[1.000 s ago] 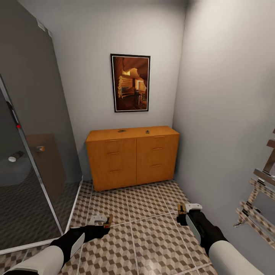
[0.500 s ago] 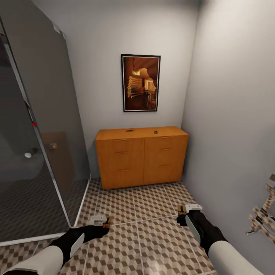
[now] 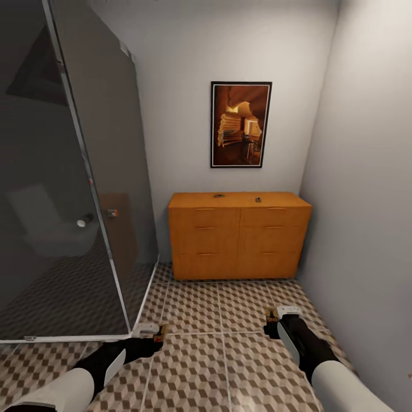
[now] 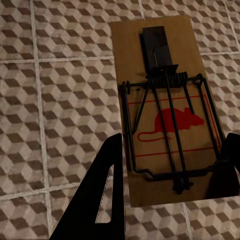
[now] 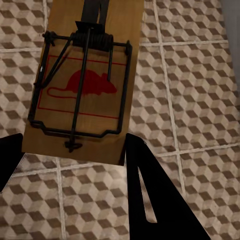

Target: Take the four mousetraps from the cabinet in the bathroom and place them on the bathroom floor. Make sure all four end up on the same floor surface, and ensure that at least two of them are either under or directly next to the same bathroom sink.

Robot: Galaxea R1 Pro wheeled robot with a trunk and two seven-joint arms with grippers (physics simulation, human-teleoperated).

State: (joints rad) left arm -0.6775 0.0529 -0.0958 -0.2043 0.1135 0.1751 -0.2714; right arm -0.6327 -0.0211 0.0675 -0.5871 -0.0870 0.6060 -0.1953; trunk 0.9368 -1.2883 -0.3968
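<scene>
Left hand (image 4: 170, 165): clamped on a mousetrap (image 4: 167, 107)
Right hand (image 5: 75, 165): gripping another trap (image 5: 85, 80)
Cabinet (image 3: 239, 236): ahead, two traps on top

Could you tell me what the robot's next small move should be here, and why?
Probably turn the base away from the cabinet to look for the sink. Each gripper already holds a mousetrap, left and right, above the tiled floor, and no sink is in sight. Two small dark things on the cabinet top, likely the other traps, can wait.

Two small dark objects (image 3: 219, 195) atop the cabinet (image 3: 239, 234): too small to identify. Shapes behind the shower glass (image 3: 68, 189), left of cabinet, blurred.
</scene>
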